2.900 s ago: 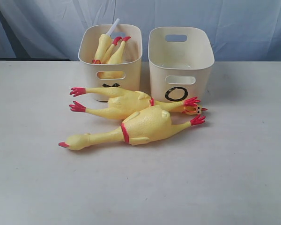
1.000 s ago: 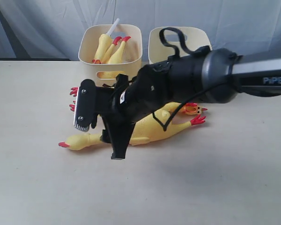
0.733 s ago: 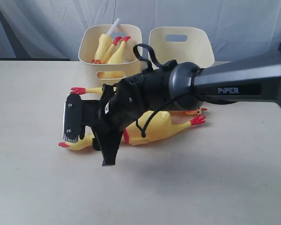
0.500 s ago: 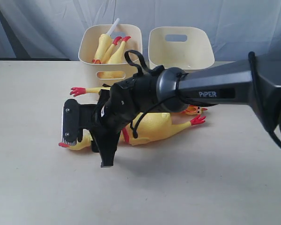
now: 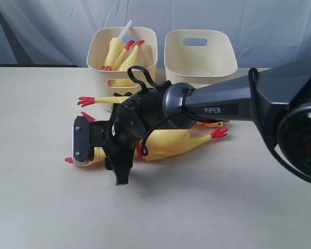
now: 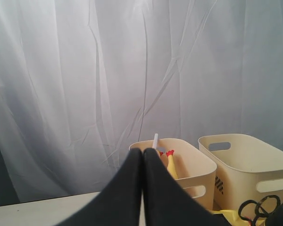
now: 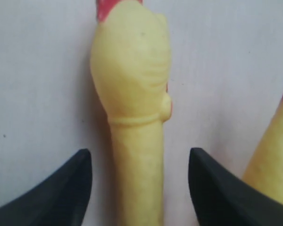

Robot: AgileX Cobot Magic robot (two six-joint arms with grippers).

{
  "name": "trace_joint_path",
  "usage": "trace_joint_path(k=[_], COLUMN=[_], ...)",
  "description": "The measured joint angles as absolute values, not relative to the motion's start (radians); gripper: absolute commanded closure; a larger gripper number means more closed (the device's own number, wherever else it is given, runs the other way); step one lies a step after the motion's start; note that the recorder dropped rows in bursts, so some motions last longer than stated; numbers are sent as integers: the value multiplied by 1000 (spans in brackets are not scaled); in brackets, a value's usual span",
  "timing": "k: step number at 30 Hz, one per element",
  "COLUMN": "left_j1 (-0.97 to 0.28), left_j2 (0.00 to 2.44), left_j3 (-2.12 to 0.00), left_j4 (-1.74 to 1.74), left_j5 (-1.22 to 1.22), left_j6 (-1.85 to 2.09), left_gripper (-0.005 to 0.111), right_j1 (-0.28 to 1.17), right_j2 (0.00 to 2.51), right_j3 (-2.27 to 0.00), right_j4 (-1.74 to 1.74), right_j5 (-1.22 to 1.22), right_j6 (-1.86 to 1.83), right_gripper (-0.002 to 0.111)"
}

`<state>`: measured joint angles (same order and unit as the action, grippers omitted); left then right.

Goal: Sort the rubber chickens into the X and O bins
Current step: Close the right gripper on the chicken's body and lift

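Two rubber chickens lie on the table in front of the bins. The front one (image 5: 168,141) points its head left. The rear one (image 5: 101,99) is mostly hidden by my right arm. My right gripper (image 5: 101,155) hangs open just over the front chicken's neck (image 7: 137,179), one finger on each side and neither touching it, with the head (image 7: 132,61) beyond. More chickens (image 5: 119,54) stand in the left tub, the X bin (image 5: 145,72). The O bin (image 5: 217,57) holds none that I can see. The arm partly hides both marks. My left gripper (image 6: 142,153) is shut on nothing, raised, facing the bins.
A pale curtain (image 5: 52,26) hangs behind the two tubs. The right arm's black body (image 5: 223,104) stretches across the table from the right, above both loose chickens. A leg of the rear chicken (image 7: 273,150) lies close beside one right finger.
My right arm has swung in from the right, then moved left and down until its open jaws straddle the front chicken's neck. Neither chicken has moved.
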<state>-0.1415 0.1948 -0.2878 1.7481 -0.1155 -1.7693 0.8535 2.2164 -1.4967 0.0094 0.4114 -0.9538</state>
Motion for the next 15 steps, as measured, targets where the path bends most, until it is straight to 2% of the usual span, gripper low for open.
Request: trace_joint_path(k=[4, 12, 13, 15], left_j1=[-141, -141, -141, -141], left_j2=[195, 195, 195, 195], left_j3=[-288, -288, -288, -288], left_j4=[1748, 1748, 1748, 1748], left_j5=[-115, -121, -121, -121], left_j6=[-1769, -1769, -1769, -1769], left_gripper=[106, 106, 106, 106], right_j1=[854, 854, 854, 854], right_j2=[2228, 2240, 2240, 2240], right_j3=[-1499, -1502, -1502, -1502], right_j4=[-6, -17, -18, -25], right_j5=[409, 402, 399, 399], right_j6=[-917, -901, -898, -898], right_gripper=[64, 105, 109, 109])
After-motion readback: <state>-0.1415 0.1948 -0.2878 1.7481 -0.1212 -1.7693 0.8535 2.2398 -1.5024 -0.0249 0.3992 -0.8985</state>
